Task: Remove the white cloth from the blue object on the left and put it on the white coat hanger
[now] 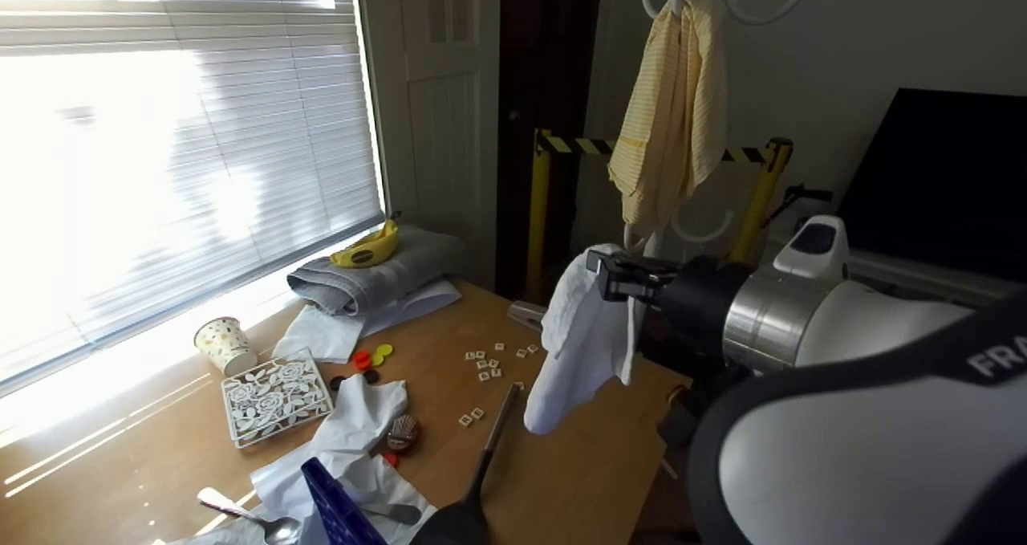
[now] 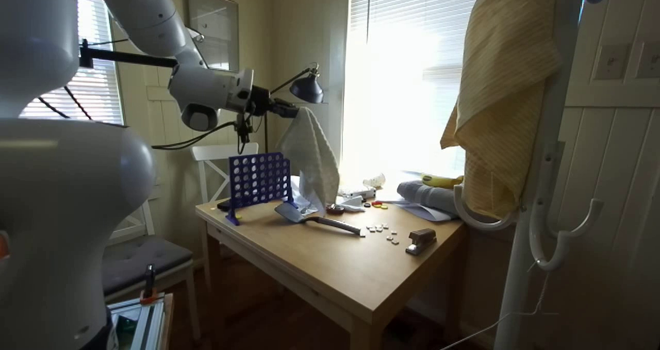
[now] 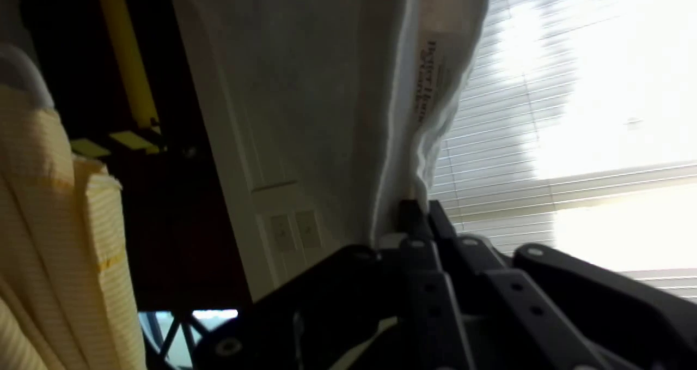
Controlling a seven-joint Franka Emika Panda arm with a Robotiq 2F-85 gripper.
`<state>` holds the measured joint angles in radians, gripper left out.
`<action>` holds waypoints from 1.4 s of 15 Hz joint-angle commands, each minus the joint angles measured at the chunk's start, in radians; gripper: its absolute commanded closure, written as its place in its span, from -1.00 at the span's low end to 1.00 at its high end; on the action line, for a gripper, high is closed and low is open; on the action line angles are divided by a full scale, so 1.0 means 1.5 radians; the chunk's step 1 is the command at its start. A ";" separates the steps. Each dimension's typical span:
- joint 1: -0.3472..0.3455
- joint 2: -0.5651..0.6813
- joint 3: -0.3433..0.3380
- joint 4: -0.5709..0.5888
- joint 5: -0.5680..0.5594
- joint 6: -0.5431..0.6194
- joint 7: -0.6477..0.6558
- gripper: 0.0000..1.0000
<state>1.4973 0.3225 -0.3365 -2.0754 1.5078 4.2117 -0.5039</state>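
White cloth (image 1: 579, 360) hangs from the gripper (image 1: 603, 274), well apart from the blue frame (image 1: 338, 503) in an exterior view. Gripper is clenched on it: wrist view has a gathered bit of hem pinched between the fingertips (image 3: 442, 220), rest of the fabric draping away, printed label (image 3: 430, 81) on one face, text partly blurred. Lower end is over the table (image 2: 330, 260); can't tell from these angles whether it touches anything down there. Blue frame (image 2: 259, 179) stands upright at the left end of the table in an exterior view. White coat rack (image 2: 517, 283) is right and near in an exterior view, well apart from the cloth; yellow striped towel (image 2: 500, 97) hangs on the rack.

Also on the table: spatula (image 2: 335, 223) lying flat, handle pointing right in an exterior view; letter tiles (image 2: 379, 228) just beside the handle end; stapler (image 2: 421, 240) by the right edge. Crumpled white sheet (image 1: 349, 441) left of the cloth in an exterior view, can't tell if paper or fabric; spoon (image 1: 279, 529) at its near end; red, yellow and black discs (image 1: 363, 360) toward its far end. Left of that, by the window (image 1: 265, 128): white openwork trivet (image 1: 277, 396), paper cup (image 1: 225, 344) just beside it. Far end: folded grey towel (image 1: 421, 256) with a yellow banana-shaped pouch (image 1: 367, 246) on top.
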 commanded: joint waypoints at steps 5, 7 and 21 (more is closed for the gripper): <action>-0.191 -0.068 0.240 -0.123 -0.114 0.005 0.133 0.93; -0.204 -0.066 0.250 -0.118 -0.114 0.005 0.131 0.93; -0.517 -0.402 0.354 -0.356 0.145 -0.062 -0.290 0.98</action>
<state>0.8192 -0.1006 0.1564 -2.5235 1.6232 4.1474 -0.7947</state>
